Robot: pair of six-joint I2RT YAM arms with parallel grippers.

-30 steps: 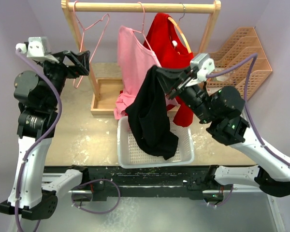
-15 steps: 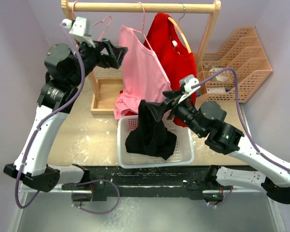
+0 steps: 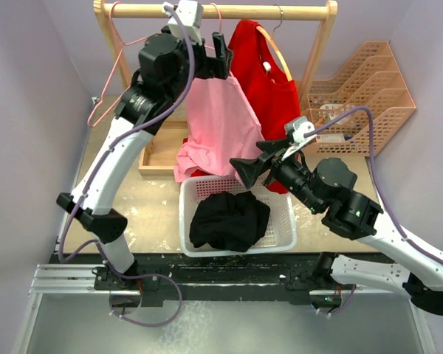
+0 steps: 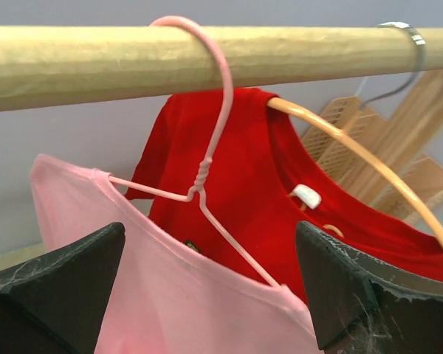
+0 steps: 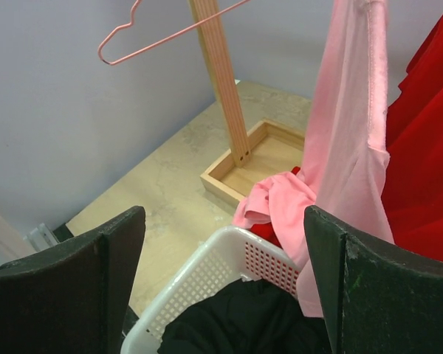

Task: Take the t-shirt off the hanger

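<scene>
A pink t-shirt (image 3: 218, 125) hangs on a thin pink wire hanger (image 4: 207, 169) hooked over the wooden rail (image 3: 221, 11). My left gripper (image 3: 223, 55) is open high at the rail, its fingers on either side of the pink collar (image 4: 170, 295) and touching nothing. A red t-shirt (image 3: 269, 88) hangs beside it on an orange hanger (image 4: 362, 155). A black t-shirt (image 3: 229, 220) lies crumpled in the white basket (image 3: 183, 214). My right gripper (image 3: 247, 158) hovers open and empty above that basket's far edge.
An empty pink hanger (image 3: 114, 81) hangs tilted at the rail's left end. The rack's wooden base tray (image 3: 162, 147) sits behind the basket, with pink cloth bunched over its right edge. A tan file rack (image 3: 362, 88) stands at the back right.
My right gripper opened and dropped the black t-shirt into the basket. My left arm swung right from the empty hanger to the pink t-shirt's hanger.
</scene>
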